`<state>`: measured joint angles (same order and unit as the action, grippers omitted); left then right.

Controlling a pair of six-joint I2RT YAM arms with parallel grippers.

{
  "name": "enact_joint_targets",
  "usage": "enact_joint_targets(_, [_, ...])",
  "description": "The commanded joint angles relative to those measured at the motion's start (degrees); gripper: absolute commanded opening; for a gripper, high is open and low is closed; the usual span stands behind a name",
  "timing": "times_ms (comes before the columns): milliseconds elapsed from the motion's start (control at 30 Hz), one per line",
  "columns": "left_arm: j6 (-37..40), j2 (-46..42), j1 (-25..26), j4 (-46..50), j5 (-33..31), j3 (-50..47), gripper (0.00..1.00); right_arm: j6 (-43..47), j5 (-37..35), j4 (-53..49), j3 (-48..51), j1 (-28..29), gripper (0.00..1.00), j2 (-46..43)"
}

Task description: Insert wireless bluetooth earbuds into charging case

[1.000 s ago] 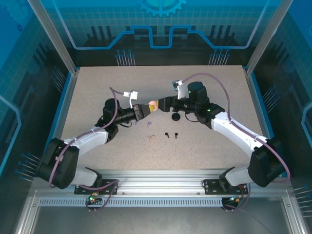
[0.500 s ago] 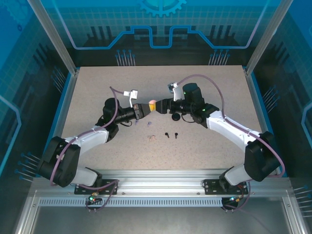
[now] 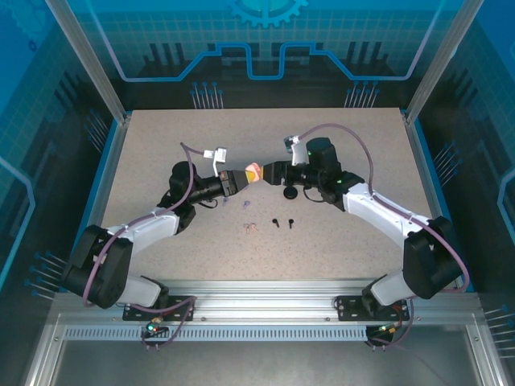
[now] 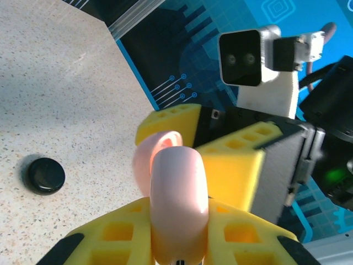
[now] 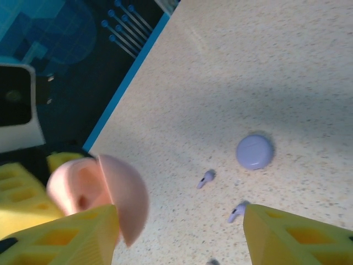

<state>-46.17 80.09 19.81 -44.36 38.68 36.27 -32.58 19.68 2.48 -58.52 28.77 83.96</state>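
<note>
Step in hand, as I judge it: readying the pale pink case, no bud loaded yet. Left gripper (image 3: 240,179) is clamped on the pale pink case (image 4: 175,193) and holds it off the table (image 3: 161,145), over its middle. The case is hinged partly open, with its hollow facing the right wrist camera. Right gripper (image 3: 270,172) meets it from the other side with its jaws apart. One finger is at the lid and the other is well clear, so it has no grip on anything. On the table, toward the near edge from the case, lie the pale pink earbuds (image 3: 249,227), then the black earbuds (image 3: 281,222). The black case (image 4: 46,175) sits just beyond them. The right wrist view shows the lavender earbuds (image 5: 206,178) near the lavender case (image 5: 255,151). Next move probably calls for the right gripper to swing the lid fully open. It then drops to a pink bud for a fine pinch on the stem, while the left keeps the case steady with its hollow exposed.
</note>
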Motion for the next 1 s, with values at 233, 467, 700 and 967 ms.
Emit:
enact_joint_targets(233, [-0.05,-2.19,-0.04,-3.7,2.18,0.48,0.0,-3.77,-1.71,-1.34,4.02,-3.21,0.64,-8.34])
enact_joint_targets(467, [-0.32,-2.03,-0.04,-4.59,1.97,0.2,0.0,-5.22,-0.26,0.13,4.74,-2.52,0.65,-10.45])
enact_joint_targets(700, [0.66,-1.53,0.05,-4.56,0.65,0.12,0.0,-16.65,-9.77,-1.8,2.89,1.37,0.76,-8.3])
enact_joint_targets(967, [3.53,-1.94,1.51,-4.85,-3.23,-1.47,0.0,-33.7,-24.94,-5.69,-2.48,9.88,0.82,-4.5])
